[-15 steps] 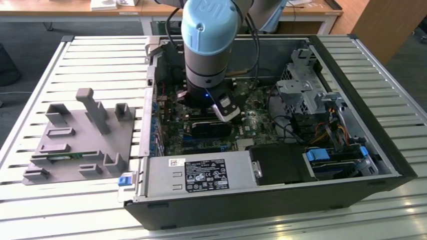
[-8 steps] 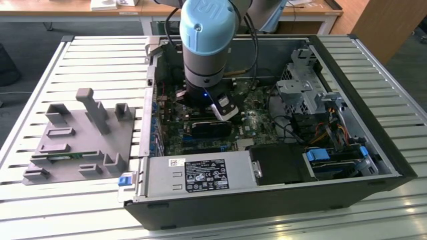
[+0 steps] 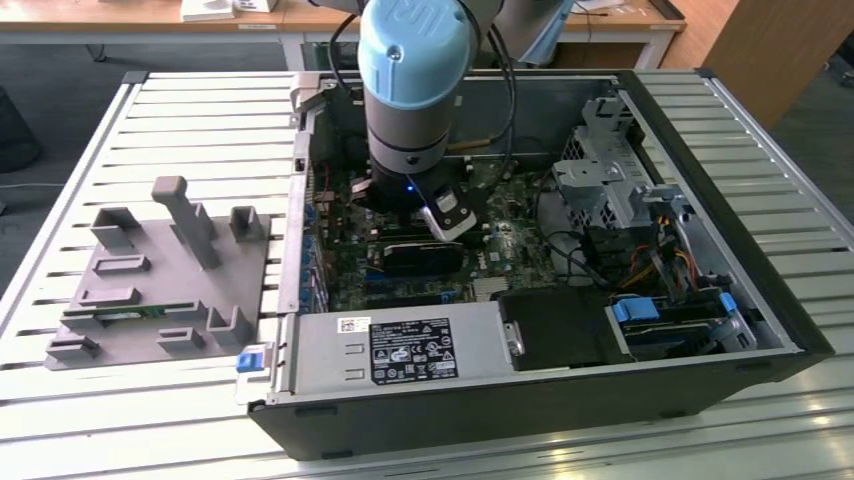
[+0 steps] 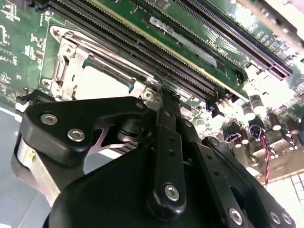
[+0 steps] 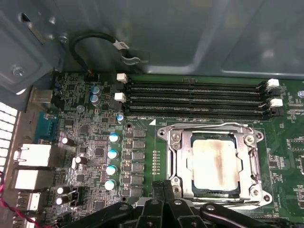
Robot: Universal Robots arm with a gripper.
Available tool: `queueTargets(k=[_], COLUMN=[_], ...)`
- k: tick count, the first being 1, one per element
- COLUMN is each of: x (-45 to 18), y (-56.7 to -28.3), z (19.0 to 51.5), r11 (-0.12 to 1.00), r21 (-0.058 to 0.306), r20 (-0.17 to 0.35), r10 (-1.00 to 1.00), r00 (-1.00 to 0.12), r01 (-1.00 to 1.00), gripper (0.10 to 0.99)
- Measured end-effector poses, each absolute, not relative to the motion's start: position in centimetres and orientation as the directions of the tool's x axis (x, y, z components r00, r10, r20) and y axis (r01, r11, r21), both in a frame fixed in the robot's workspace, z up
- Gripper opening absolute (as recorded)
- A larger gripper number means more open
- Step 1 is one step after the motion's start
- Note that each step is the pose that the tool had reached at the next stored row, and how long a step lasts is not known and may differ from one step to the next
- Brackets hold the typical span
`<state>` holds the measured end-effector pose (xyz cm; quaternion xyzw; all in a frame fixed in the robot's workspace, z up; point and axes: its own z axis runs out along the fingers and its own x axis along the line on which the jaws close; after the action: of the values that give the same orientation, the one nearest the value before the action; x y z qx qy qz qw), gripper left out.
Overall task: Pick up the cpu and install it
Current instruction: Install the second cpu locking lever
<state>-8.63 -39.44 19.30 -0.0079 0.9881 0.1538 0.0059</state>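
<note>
The cpu, a flat square chip with a pale silver top, lies in the metal socket frame on the green motherboard. In the second wrist view the cpu shows as a bright square inside the same frame. My gripper hangs just off the socket's edge, fingers pressed together with nothing between them. In the second wrist view the gripper has its shut tips over the frame's corner, apart from the chip. The arm reaches down into the open computer case.
Black memory slots run alongside the socket. A power supply and drive cage crowd the case. A grey fixture holding a green memory stick stands on the slatted table at the exterior view's left.
</note>
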Motion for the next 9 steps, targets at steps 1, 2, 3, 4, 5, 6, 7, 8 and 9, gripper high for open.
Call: queueTargets(k=[1, 2, 3, 4, 5, 6, 7, 8, 9], x=[-8.6, -8.6, -8.6, -8.6, -8.6, -8.6, -8.6, -8.6, -8.6], y=[-39.4, -39.4, -39.4, -39.4, -39.4, -39.4, -39.4, -39.4, -39.4], z=[19.5, 19.7, 19.9, 20.0, 20.2, 20.3, 20.5, 20.6, 20.7], r11=[0.953, 0.953, 0.953, 0.953, 0.953, 0.953, 0.953, 0.953, 0.953], r21=[0.304, 0.304, 0.304, 0.304, 0.304, 0.304, 0.304, 0.304, 0.304], r20=[-0.014, -0.014, -0.014, -0.014, -0.014, -0.014, -0.014, -0.014, -0.014], r10=[-0.014, -0.014, -0.014, -0.014, -0.014, -0.014, -0.014, -0.014, -0.014], r00=[-1.0, -1.0, -1.0, -1.0, -1.0, -1.0, -1.0, -1.0, -1.0], r01=[-0.017, -0.017, -0.017, -0.017, -0.017, -0.017, -0.017, -0.017, -0.017], gripper=[0.106, 0.106, 0.106, 0.106, 0.106, 0.106, 0.106, 0.106, 0.106])
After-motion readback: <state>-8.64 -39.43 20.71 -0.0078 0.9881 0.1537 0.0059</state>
